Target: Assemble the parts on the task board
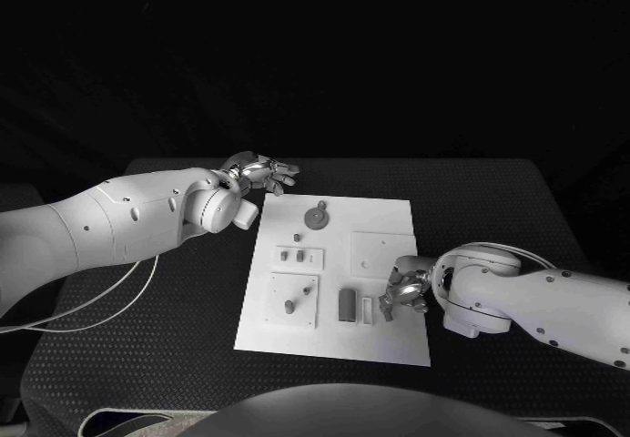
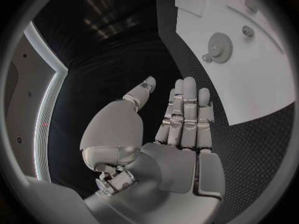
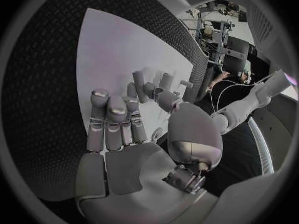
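**Left hand empty, right one holding a small grey piece over the near-right of the task board**

Landmark = task board (image 1: 381,223), the white plate mid-table.

- Left hand (image 1: 260,171): off the board, just beyond its far-left corner, over the black table (image 1: 171,364). In the left wrist view the left hand (image 2: 181,129) has fingers straight and close together, thumb out to the side, nothing in it. Open, flat palm.
- Right hand (image 1: 404,293): over the board's near-right area, close to the right edge. In the right wrist view the right hand (image 3: 124,134) has fingers partly curled, a small grey piece pinched between thumb and finger. Reads as closed on the piece. Fingertip contact with the board: cannot tell.

Parts on the board:
- Gear (image 1: 317,217), round, dark, toothed: far-left area of the board, lying flat. Also in the left wrist view (image 2: 219,47), with a small peg (image 2: 248,31) near it.
- Square raised block (image 1: 383,250): right of centre, between the gear and the right hand.
- Small plate with pegs (image 1: 298,258): left-centre, small dark pieces standing on it.
- Larger plate (image 1: 293,299): near-left area, with a short peg and a slanted piece on it.
- Dark upright bar (image 1: 347,305): near-centre, just left of the right hand; a pale slot piece (image 1: 366,307) sits between it and the fingers.
- Right wrist view shows a few blurred pegs (image 3: 161,79) just past the fingertips; too smeared to identify.
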